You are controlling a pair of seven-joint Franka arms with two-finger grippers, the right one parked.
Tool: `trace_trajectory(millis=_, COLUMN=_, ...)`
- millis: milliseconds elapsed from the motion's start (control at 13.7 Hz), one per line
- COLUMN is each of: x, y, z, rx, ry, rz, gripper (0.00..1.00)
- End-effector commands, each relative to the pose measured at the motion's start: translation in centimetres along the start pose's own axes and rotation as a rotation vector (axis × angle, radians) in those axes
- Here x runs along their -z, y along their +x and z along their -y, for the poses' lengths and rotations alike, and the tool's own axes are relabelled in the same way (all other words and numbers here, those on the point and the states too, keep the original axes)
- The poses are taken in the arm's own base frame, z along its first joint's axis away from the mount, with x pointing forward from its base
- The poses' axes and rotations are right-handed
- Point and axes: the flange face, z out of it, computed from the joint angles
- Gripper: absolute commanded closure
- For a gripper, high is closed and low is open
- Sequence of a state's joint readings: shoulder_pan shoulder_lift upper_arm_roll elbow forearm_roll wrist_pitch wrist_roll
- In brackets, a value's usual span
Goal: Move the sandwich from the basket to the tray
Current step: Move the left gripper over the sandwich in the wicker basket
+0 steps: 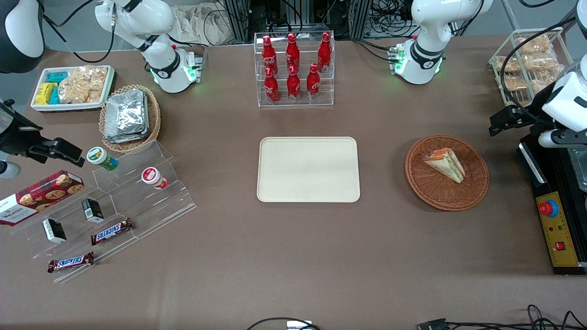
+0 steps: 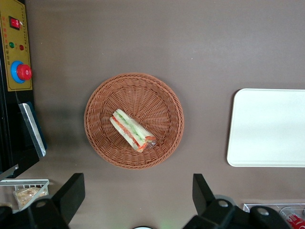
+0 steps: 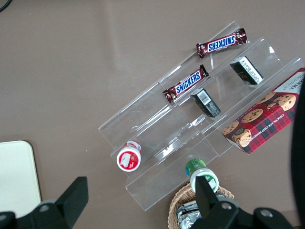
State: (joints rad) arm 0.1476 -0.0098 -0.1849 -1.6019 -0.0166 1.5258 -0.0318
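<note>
The sandwich lies on its side in the round woven basket, which sits on the brown desk toward the working arm's end; the cream tray lies well apart from it. The hand hovers high off to the side of the basket, fingers spread wide, holding nothing.

Arm housing: glossy white moulded shells, rounded at the joints, on the working left arm.
Joint seams: black rings between white segments.
Base: white dome-shaped pedestal on the brown worktop, with a black band and green indicator lights.
Cabling: black cables run from the base and along the arm.
End effector: matte black, held above the worktop near the basket; two black wedge-shaped fingers set wide apart; round silver screw heads on the body.
</note>
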Motion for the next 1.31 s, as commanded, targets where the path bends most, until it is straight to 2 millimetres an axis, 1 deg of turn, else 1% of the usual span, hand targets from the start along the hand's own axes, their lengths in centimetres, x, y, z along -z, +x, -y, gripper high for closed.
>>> trace_trajectory(millis=0, x=0.5, y=0.2, z=0.3, rx=-0.018, ry=0.005, rz=0.008, gripper=0.0)
trace_trajectory(millis=219, x=-0.3, y=1.0, z=0.5, rx=-0.008, ry=0.002, rz=0.017, gripper=0.0)
trace_trajectory(millis=364, x=-1.4, y=1.2, z=0.8, rx=0.003, ry=0.006, rz=0.038, gripper=0.0)
trace_trajectory(millis=510, x=-3.3, y=0.9, z=1.3, rx=0.031, ry=0.045, rz=0.069, gripper=0.0)
trace_trajectory(millis=656, x=-5.6, y=-0.3, z=1.3, rx=0.053, ry=0.053, rz=0.091, gripper=0.0)
trace_trajectory(millis=728, x=-6.9, y=-1.1, z=2.5, rx=0.092, ry=0.056, rz=0.07, gripper=0.0)
trace_trajectory(millis=801, x=-8.1, y=-1.8, z=3.2, rx=0.126, ry=0.057, rz=0.047, gripper=0.0)
trace_trajectory(millis=947, x=-10.4, y=-3.2, z=3.3, rx=0.151, ry=0.056, rz=0.019, gripper=0.0)
trace_trajectory(millis=1238, x=-14.9, y=-4.4, z=3.2, rx=0.272, ry=0.056, rz=-0.033, gripper=0.0)
